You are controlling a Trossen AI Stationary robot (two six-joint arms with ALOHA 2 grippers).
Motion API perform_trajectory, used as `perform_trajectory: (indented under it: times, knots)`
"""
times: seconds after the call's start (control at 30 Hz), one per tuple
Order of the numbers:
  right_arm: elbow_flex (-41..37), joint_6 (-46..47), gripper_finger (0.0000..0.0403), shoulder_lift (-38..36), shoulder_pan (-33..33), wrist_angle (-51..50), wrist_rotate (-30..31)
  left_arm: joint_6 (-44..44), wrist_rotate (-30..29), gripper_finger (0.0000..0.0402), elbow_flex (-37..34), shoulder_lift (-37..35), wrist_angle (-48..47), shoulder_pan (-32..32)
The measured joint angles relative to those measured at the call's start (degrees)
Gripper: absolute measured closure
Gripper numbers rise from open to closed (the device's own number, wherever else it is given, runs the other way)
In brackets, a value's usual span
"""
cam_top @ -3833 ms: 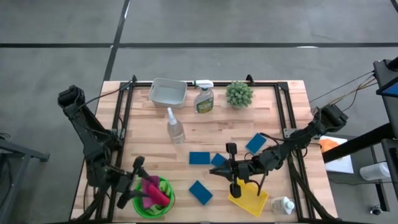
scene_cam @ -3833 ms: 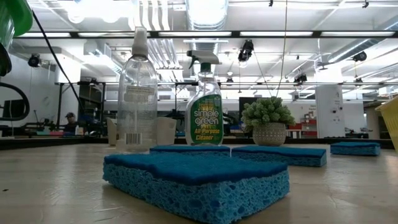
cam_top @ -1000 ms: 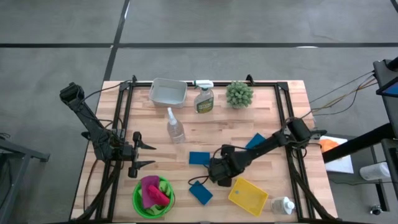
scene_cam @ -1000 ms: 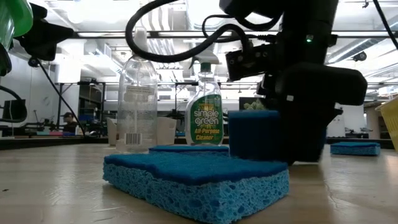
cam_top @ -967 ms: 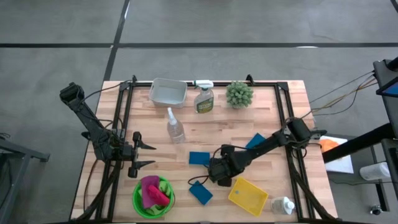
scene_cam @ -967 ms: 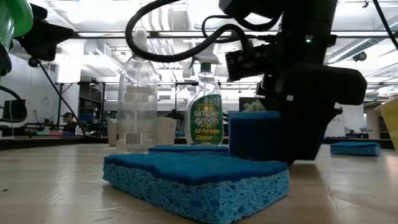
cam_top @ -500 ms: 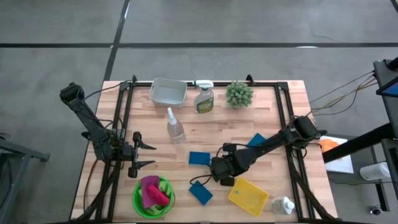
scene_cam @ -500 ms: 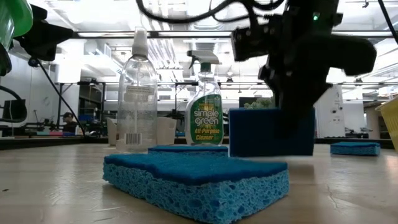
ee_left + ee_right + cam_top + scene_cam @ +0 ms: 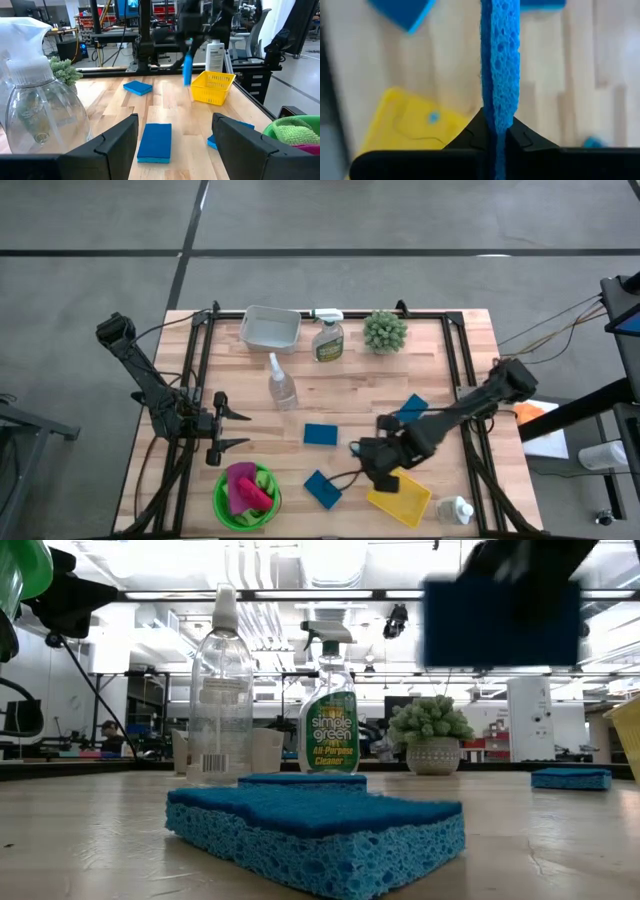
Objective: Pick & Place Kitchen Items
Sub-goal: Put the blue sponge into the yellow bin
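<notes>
**Right gripper lifts a sponge on edge above the table**

Wooden slats make up the table (image 9: 400, 370), with a cluttered workshop behind it in the low view. The right gripper (image 9: 495, 131) is clamped tight on a blue sponge (image 9: 500, 60), held on edge and pinched thin between the fingers. Seen from above, arm and gripper hide this sponge almost wholly; it hangs just beside the yellow basket (image 9: 400, 495). In the low view it shows only as a dark blurred block high up, clear of the table, and the gripper there is cut off at the frame edge.

Three more sponges lie flat: one mid-table (image 9: 320, 434), one near the front (image 9: 322, 489), one partly covered by the right arm (image 9: 410, 408). Spray bottles stand at the back, one clear (image 9: 281, 384), one with a green label (image 9: 328, 340). A small white bottle (image 9: 455, 509) stands by the basket.

The left gripper (image 9: 232, 429) waits at the left side with its fingers spread, behind the green bowl (image 9: 262, 505) of cloths (image 9: 240, 485).
</notes>
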Motion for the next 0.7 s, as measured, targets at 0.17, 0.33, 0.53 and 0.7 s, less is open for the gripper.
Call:
perform_trajectory:
  times: [0.17, 0.33, 0.53, 0.7]
  knots:
    - [1.39, 9.29, 0.0384, -3.42, 5.70, -1.91, -5.32, 0.01, 0.00, 0.0148, 0.00, 0.01, 0.00, 0.02]
    - [0.99, 21.11, 0.0384, -3.82, 10.73, -4.71, -8.44, -0.01, 0.01, 0.0148, 0.00, 0.00, 0.02, 0.02]
    - [0.97, 28.30, 0.0384, -0.98, 13.80, -4.00, -9.55, -0.01, 0.02, 0.0148, 0.00, 0.01, 0.04, 0.04]
    - [0.95, 28.64, 0.0385, 2.92, 13.54, -4.04, -9.37, -0.01, 0.02, 0.0148, 0.00, -0.01, 0.04, 0.04]
